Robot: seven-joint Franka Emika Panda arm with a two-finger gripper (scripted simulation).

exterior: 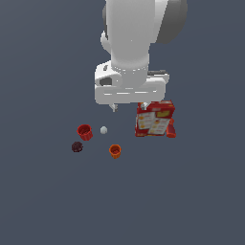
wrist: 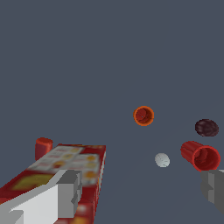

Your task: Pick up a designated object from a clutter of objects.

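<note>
1. Red plastic, the squeeze bottle lies touching the printed box on the exterior view's right, mostly hidden behind it.
2. The claw hangs spread and empty above the box's left edge.
3. The bottle's long axis seems to run along the box.

The white arm hangs straight down, its wrist vertical and the broad hand block level. The gripper points downward with its jaws spread wide; nothing lies between the grey fingertips, which touch nothing.
</note>
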